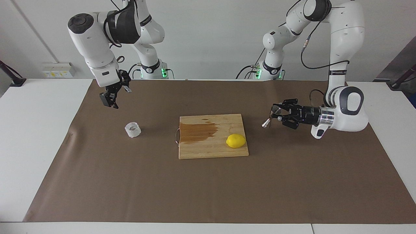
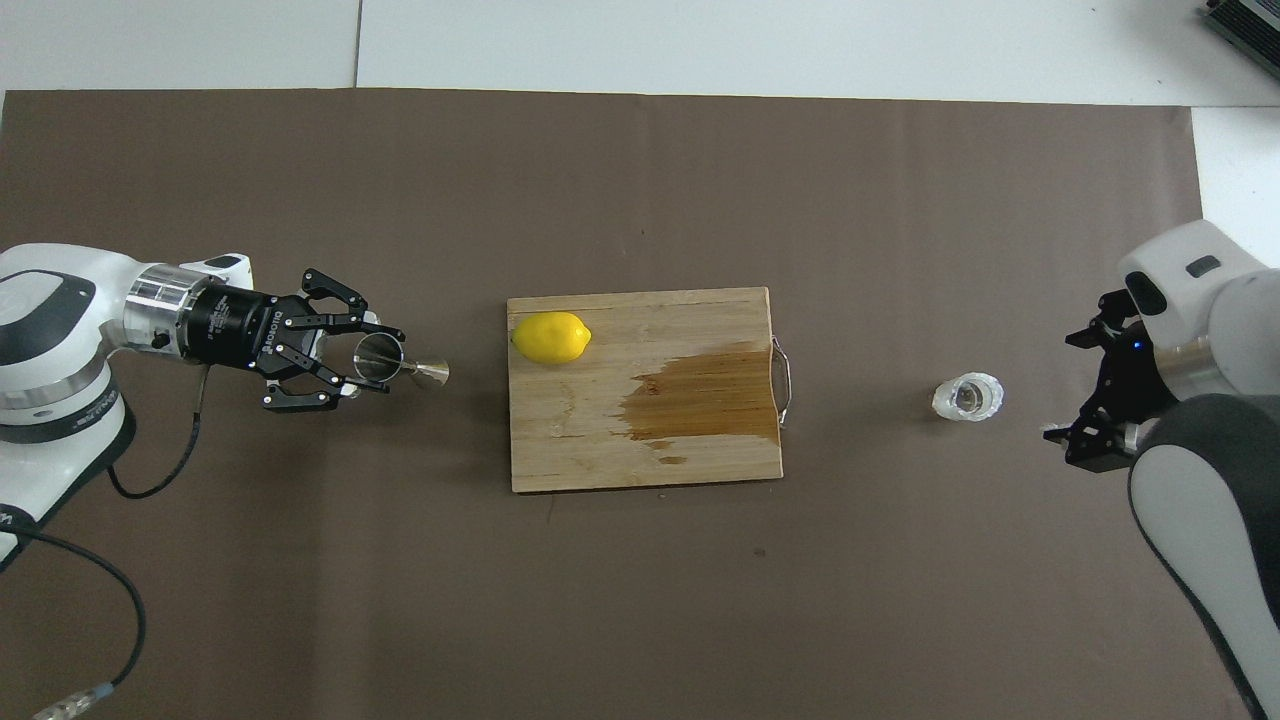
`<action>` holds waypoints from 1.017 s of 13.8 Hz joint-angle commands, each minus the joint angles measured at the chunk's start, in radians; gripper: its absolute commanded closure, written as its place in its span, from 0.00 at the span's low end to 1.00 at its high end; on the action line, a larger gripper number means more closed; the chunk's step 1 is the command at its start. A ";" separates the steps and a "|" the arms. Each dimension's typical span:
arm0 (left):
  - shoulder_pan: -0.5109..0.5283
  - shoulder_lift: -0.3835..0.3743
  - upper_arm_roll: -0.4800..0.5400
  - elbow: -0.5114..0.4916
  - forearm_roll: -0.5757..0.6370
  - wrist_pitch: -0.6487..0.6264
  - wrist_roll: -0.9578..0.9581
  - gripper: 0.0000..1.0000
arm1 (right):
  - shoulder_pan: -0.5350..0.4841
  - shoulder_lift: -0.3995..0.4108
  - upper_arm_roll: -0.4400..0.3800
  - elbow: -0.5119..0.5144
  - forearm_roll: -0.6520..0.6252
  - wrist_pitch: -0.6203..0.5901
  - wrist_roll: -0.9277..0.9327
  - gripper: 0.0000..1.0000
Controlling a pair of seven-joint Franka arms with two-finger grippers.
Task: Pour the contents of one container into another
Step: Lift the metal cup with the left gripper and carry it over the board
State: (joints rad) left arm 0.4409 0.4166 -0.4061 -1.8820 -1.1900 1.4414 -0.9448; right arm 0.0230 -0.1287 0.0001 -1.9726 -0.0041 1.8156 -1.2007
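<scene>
We see the left gripper [image 1: 275,112] clamped on the steel jigger [image 1: 269,118], aloft over the mat at three o'clock of the cutting board [image 1: 213,136], while the glass tumbler [image 1: 132,129] stands at the board's nine o'clock below the waiting right gripper [image 1: 109,100], jaws wide.

Jigger [image 1: 269,118] was polished steel, shiny. Tumbler [image 1: 132,129] was clear glass, faceted and frosty. Cutting board [image 1: 208,149] was matt pale wood with a darker wet-looking stain [image 1: 196,131] and a wire metal handle [image 2: 785,383]. Lemon [image 1: 236,141] on board had glossy yellow skin. Brown matt paper-like sheet [image 1: 208,188] covered the white smooth surface [image 1: 35,130].
</scene>
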 commanded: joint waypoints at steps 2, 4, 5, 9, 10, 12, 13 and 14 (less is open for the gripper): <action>-0.134 -0.071 0.020 -0.074 -0.138 0.137 -0.017 1.00 | -0.005 -0.014 0.001 -0.029 0.023 0.024 -0.034 0.00; -0.209 -0.074 0.020 -0.077 -0.192 0.213 -0.025 1.00 | -0.006 -0.012 0.001 -0.046 0.023 0.034 -0.069 0.00; -0.249 -0.076 0.020 -0.081 -0.227 0.246 -0.025 1.00 | -0.008 -0.012 0.001 -0.058 0.024 0.065 -0.094 0.00; -0.425 -0.082 0.020 -0.106 -0.400 0.456 -0.023 1.00 | -0.031 0.024 0.001 -0.072 0.071 0.091 -0.224 0.00; -0.473 -0.082 0.020 -0.108 -0.449 0.499 -0.020 1.00 | -0.049 0.046 0.001 -0.072 0.100 0.106 -0.277 0.00; -0.549 -0.082 0.020 -0.126 -0.558 0.598 -0.009 1.00 | -0.081 0.081 0.001 -0.072 0.145 0.129 -0.391 0.00; -0.586 -0.082 0.021 -0.128 -0.583 0.635 -0.008 1.00 | -0.100 0.101 0.001 -0.072 0.170 0.134 -0.437 0.00; -0.619 -0.081 0.021 -0.128 -0.601 0.678 -0.003 1.00 | -0.113 0.124 0.001 -0.072 0.206 0.136 -0.492 0.00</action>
State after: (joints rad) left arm -0.1184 0.3758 -0.4052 -1.9709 -1.7328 2.0500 -0.9535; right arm -0.0527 -0.0409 -0.0053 -2.0410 0.1376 1.9345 -1.5888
